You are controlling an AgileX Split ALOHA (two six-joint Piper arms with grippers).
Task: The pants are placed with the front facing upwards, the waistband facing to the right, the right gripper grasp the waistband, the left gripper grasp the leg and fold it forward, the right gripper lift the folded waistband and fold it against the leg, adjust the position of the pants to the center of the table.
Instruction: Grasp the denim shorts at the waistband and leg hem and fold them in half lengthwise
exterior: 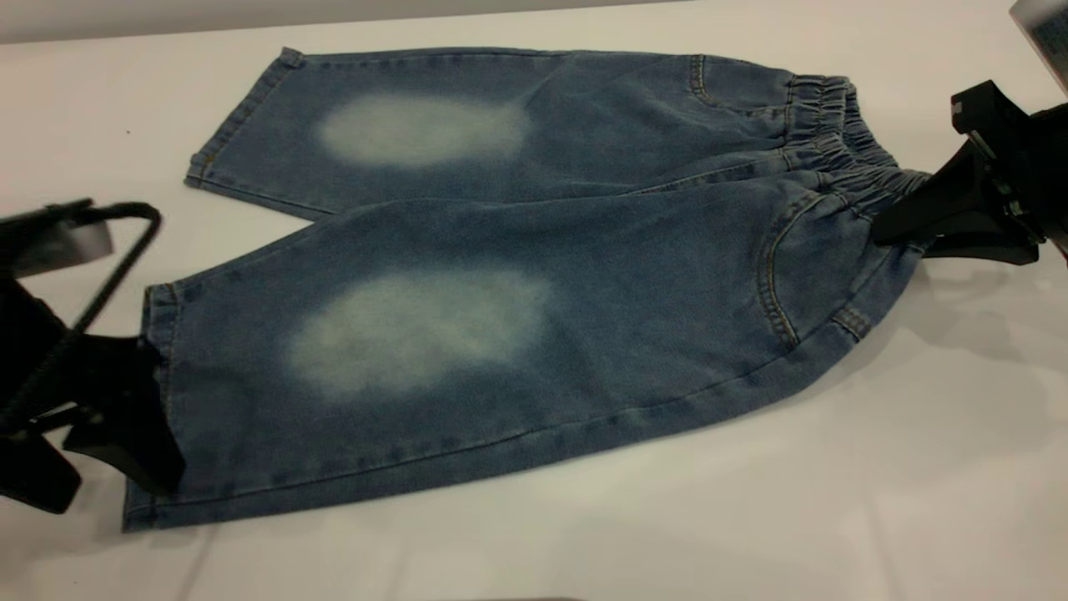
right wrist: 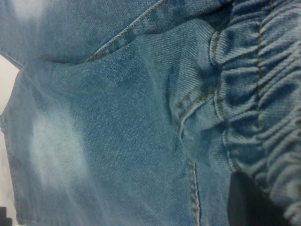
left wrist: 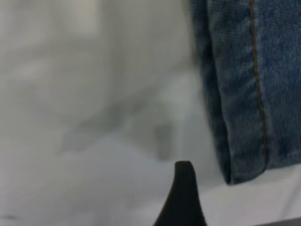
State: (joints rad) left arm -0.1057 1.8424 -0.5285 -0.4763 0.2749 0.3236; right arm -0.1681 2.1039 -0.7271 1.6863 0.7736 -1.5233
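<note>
Across the white table [exterior: 584,542] we see the pants [exterior: 517,275] spread flat, front up, long axis running 9 to 3 o'clock in the exterior view, hems at 9, the waistband [exterior: 843,142] at 3.

At 3 o'clock the right gripper [exterior: 889,229] has its wedge jaws closed narrow on the waistband's near end. Its wrist view adds the ruched elastic and tan pocket stitching up close, with one dark finger [right wrist: 249,202] pressed to the gathers.

At 8 o'clock the left gripper [exterior: 146,417] overlaps the near leg's hem. Its wrist view shows only one finger tip [left wrist: 184,188] beside the hem corner over bare table; it seems apart from the cloth, and its jaws are wide open. Both arms are cut off at the frame edges.
</note>
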